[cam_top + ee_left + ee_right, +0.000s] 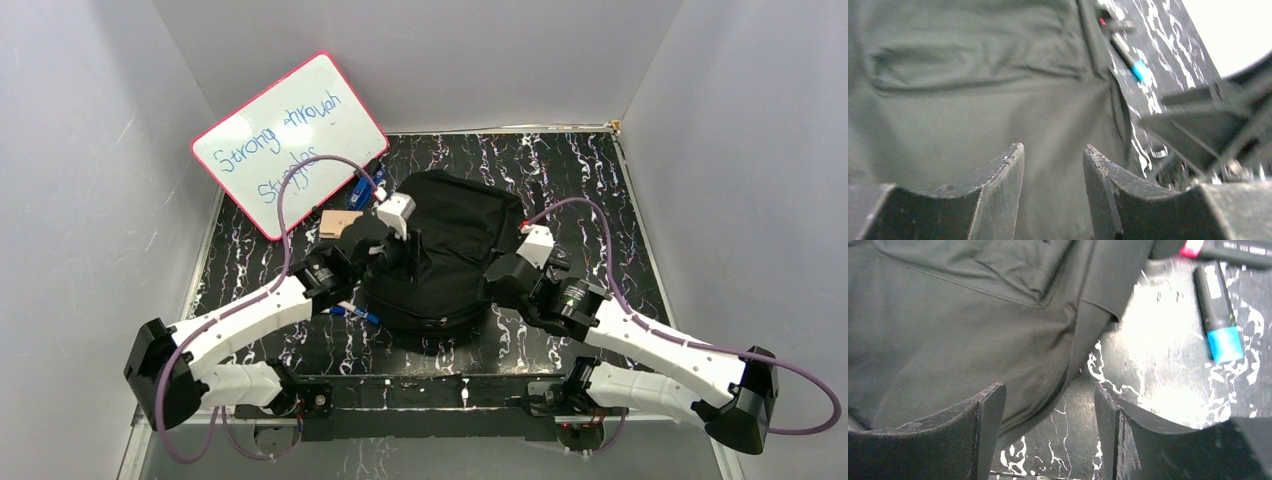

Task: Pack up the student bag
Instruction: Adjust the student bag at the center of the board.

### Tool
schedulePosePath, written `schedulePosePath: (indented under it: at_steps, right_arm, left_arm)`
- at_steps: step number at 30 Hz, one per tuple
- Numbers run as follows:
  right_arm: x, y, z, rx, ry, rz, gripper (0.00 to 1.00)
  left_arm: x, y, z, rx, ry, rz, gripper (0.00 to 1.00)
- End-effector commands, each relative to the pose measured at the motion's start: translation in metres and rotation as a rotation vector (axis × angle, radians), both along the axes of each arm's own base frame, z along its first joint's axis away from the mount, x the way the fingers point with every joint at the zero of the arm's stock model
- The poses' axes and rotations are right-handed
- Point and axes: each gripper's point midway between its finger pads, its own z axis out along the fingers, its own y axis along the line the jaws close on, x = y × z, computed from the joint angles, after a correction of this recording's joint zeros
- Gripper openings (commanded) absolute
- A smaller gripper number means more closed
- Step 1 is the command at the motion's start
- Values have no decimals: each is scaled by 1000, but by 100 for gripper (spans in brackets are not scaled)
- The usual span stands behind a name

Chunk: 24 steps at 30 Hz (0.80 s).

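Observation:
The student bag, black and soft, lies in the middle of the dark marbled table. My left gripper is low over the bag's left part. In the left wrist view its fingers stand apart with smooth bag fabric behind the gap and nothing pinched. My right gripper is at the bag's right edge. Its fingers are open, and the gap spans the bag's zipped edge and bare table.
A pink-rimmed whiteboard leans at the back left, with a tan block and blue items near it. Blue pens lie under the left arm. A blue-capped marker and a red-tipped one lie beside the bag.

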Motion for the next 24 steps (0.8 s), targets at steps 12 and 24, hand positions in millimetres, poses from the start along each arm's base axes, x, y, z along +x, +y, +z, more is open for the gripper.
schedulePosePath:
  at_steps: [12,24]
  right_arm:
    - [-15,15,-40,193,195,-51,76]
    - [-14,21,-49,227,192,-7,76]
  left_arm:
    - [-126,-8,-11,205,-148,-561,45]
    - [-149,12,-18,270,-715,-845,45]
